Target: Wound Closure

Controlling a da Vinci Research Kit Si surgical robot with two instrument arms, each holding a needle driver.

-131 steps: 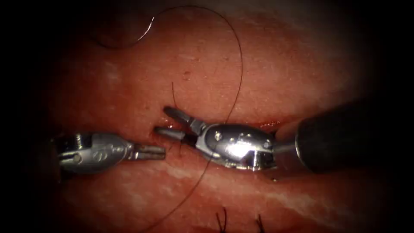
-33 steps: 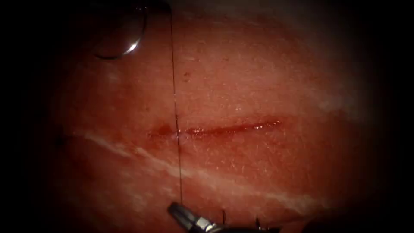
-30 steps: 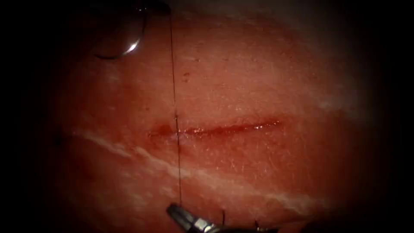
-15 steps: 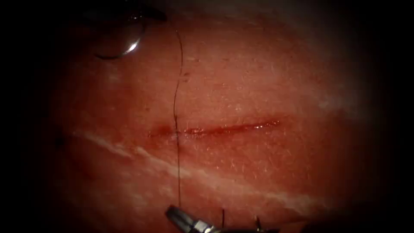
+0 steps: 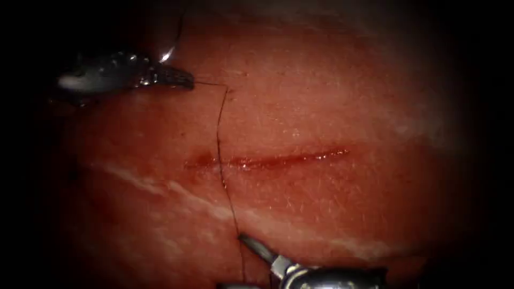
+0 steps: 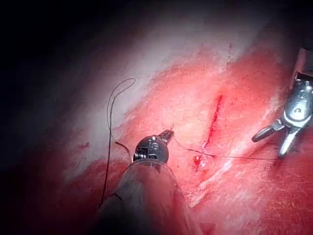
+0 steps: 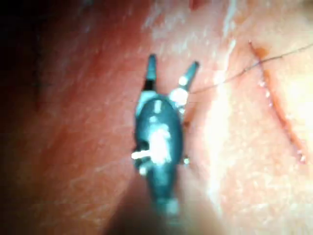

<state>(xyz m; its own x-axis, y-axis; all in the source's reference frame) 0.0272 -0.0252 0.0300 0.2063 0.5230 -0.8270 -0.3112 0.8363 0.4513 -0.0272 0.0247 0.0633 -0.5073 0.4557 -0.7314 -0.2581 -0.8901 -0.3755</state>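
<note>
Pinching 1 thread (image 5: 218,140): left tool (image 5: 182,81) | right tool (image 7: 172,69) spread (holds nil) | 1 cut (image 5: 278,159)

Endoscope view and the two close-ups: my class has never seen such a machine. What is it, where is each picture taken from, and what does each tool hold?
This is a surgical practice robot with two thin arms, each ending in a small two-jawed tool. The wide picture looks down from an endoscope. The other two come from small cameras riding on each arm.

The surface is pork belly, the tissue, with a red cut across it. A dark thread crosses the cut near its left end.

The left arm's tool has its jaws shut on the thread, above the cut. The right arm's tool has its jaws open and holds nothing, though the thread runs close by it. The curved needle glints just above the left tool. Neither tool holds it, and it seems to lie on the tissue, not in it.
</note>
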